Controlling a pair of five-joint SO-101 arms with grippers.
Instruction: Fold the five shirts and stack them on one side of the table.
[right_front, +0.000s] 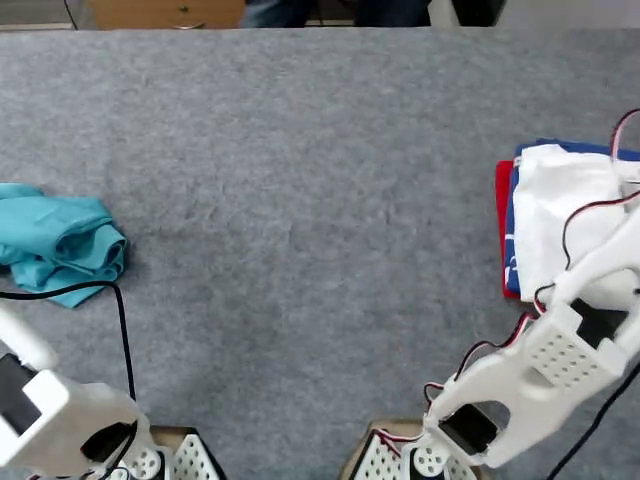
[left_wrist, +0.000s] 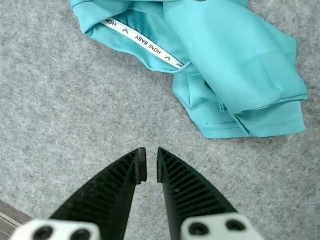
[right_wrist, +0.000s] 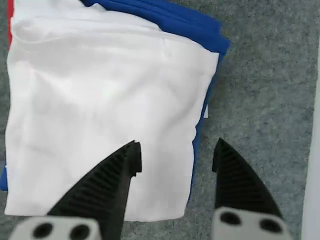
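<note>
A crumpled teal shirt (right_front: 58, 242) lies at the table's left edge; the left wrist view shows its collar and folded hem (left_wrist: 235, 75). My left gripper (left_wrist: 148, 165) hovers over bare felt just short of it, its jaws nearly closed with nothing between them. At the right edge sits a stack: a folded white shirt (right_front: 565, 215) on a blue shirt (right_front: 512, 235) on a red one (right_front: 503, 225). My right gripper (right_wrist: 176, 156) hangs open above the white shirt (right_wrist: 100, 115) and the blue shirt's edge (right_wrist: 200, 35), holding nothing.
Grey felt (right_front: 310, 200) covers the whole table. The arms' bases (right_front: 420, 455) stand at the near edge, with a black cable (right_front: 120, 320) looping by the left arm. A wooden cabinet (right_front: 165, 12) stands beyond the far edge.
</note>
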